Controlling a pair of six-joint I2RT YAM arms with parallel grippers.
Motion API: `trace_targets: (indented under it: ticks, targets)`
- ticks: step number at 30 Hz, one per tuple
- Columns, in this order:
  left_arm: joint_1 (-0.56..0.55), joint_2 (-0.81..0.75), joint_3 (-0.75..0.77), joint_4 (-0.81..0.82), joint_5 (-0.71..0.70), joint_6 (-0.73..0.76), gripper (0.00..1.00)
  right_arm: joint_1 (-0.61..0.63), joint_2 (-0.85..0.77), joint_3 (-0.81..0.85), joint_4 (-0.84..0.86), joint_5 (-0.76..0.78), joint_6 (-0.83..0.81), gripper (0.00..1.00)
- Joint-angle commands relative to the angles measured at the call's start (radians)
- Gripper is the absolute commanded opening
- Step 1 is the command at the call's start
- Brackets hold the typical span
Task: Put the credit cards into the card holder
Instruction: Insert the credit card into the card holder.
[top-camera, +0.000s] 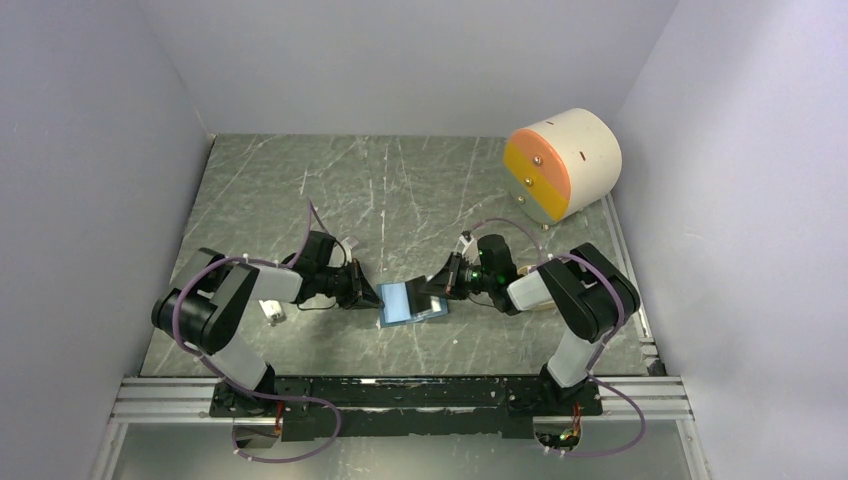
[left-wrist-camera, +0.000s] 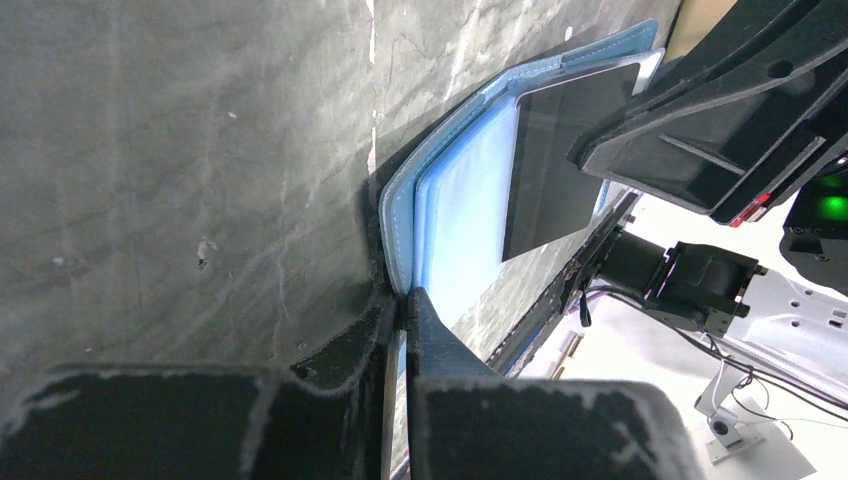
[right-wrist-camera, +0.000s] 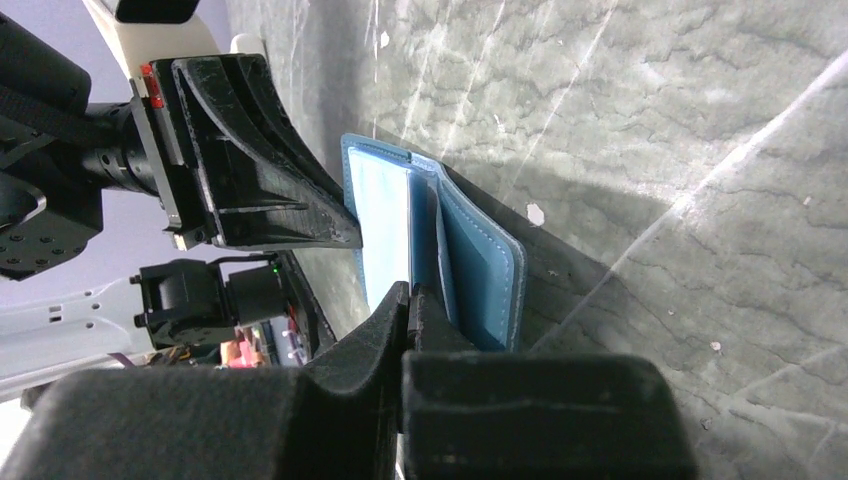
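Observation:
The blue card holder (top-camera: 408, 301) lies open on the table between both arms, its pale inside facing up (left-wrist-camera: 460, 210). My left gripper (left-wrist-camera: 405, 298) is shut on the holder's left edge, and its black fingers (right-wrist-camera: 262, 160) show at that edge in the right wrist view. A dark credit card (left-wrist-camera: 562, 150) is held at a tilt over the holder's right half. My right gripper (right-wrist-camera: 410, 296) is shut on this card, seen edge-on against the holder's blue pocket (right-wrist-camera: 485, 255). The right fingers (left-wrist-camera: 700, 110) cover the card's outer end.
A big cream drum with orange-yellow drawers (top-camera: 560, 165) lies at the back right. A small white piece (top-camera: 271, 311) sits beside the left arm. A tan tray's edge (top-camera: 543, 301) peeks out under the right arm. A metal rail (top-camera: 400, 395) runs along the near edge.

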Motion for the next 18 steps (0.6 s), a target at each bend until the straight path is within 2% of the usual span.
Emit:
trace_targets:
  ticks: [1, 18]
  targets:
    - [-0.010, 0.004, 0.006, 0.019, -0.012, 0.001, 0.09, 0.001, 0.021, 0.002, 0.029, -0.016, 0.001, 0.00]
    - [-0.020, 0.010, 0.006, 0.023, -0.022, -0.010, 0.09, 0.018, 0.008, -0.037, 0.023, 0.007, 0.001, 0.00]
